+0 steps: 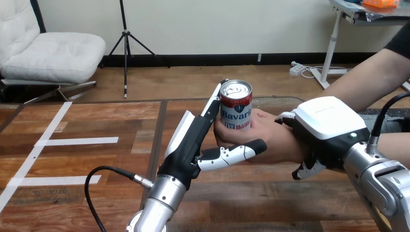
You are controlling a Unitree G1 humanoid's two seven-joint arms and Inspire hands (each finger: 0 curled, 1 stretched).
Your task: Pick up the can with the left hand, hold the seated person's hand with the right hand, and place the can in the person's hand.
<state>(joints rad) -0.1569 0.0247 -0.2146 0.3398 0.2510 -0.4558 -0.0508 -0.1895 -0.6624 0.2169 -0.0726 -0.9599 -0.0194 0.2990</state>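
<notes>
Plainly the handover is at its last step: the can (pixel 236 108) stands upright in the person's hand (pixel 263 137), just to the 3 o'clock side of the view's centre and raised above the wooden counter (pixel 96 159), with the person's fingers curled round its lower half. The robot's left hand (pixel 191 145) lies at the can's 9 o'clock. Its fingers (pixel 212 104) are straight and laid flat against the can's side, not wrapped round it, while its thumb (pixel 232 153) reaches out toward 3 o'clock beneath the person's hand, at the can's 6 o'clock. The right hand (pixel 325 123) sits at the can's 3 o'clock over the person's wrist (pixel 286 145); its fingers (pixel 304 170) reach over the top of the wrist and its thumb sits below, so it looks clamped on the wrist rather than on the palm. Picking up and placing seem done, and the weight appears to rest with the person. The next move, as I judge it, calls for drawing the left hand away toward 9 o'clock, sliding its straight fingers off without tipping the can. The thumb needs to drop clear of the person's knuckles first, and the right hand's hold should steady the wrist until the can is plainly secure.
</notes>
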